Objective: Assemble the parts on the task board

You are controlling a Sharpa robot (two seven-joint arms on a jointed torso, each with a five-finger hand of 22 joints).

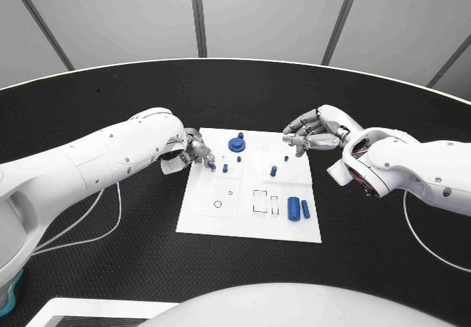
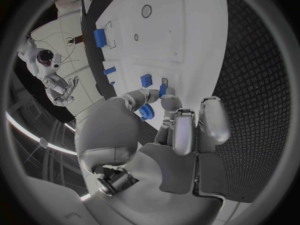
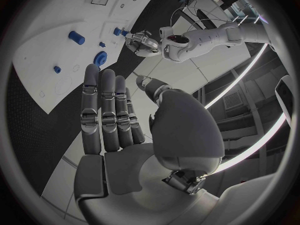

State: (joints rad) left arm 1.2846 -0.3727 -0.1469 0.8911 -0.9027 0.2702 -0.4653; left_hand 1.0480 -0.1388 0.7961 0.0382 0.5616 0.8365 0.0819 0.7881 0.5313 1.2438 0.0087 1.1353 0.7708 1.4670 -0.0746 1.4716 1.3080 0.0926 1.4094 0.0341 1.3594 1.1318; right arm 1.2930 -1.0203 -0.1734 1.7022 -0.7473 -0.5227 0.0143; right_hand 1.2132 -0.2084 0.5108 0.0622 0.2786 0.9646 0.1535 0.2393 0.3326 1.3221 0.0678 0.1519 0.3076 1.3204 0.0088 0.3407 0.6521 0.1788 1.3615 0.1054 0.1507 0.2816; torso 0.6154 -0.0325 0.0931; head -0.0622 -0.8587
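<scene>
1. Pinching a small blue peg (image 1: 211,164) at the board's upper-left corner, the left hand (image 1: 186,153) has its fingertips (image 2: 164,92) clamped together on the piece, low over the white task board (image 1: 226,221). The left wrist view puts that peg just above the plate surface.
2. Right hand (image 1: 316,133) hovers at the board's upper-right edge, fingers apart and lightly curled, holding nothing; its wrist view shows the fingers (image 3: 103,105) straight and free.
3. Outward on the board: blue gear (image 1: 237,144) at upper centre, a short peg (image 1: 273,170) right of middle, two blue cylinders (image 1: 298,208) at lower right beside rectangular slots (image 1: 261,200).
4. Judgement: seating the pinched peg is the step in hand. Keep it upright, align over its hole before pressing, lower slowly, release only once seated.
5. Risk: a tilted peg may jam or skid across the plate.
</scene>
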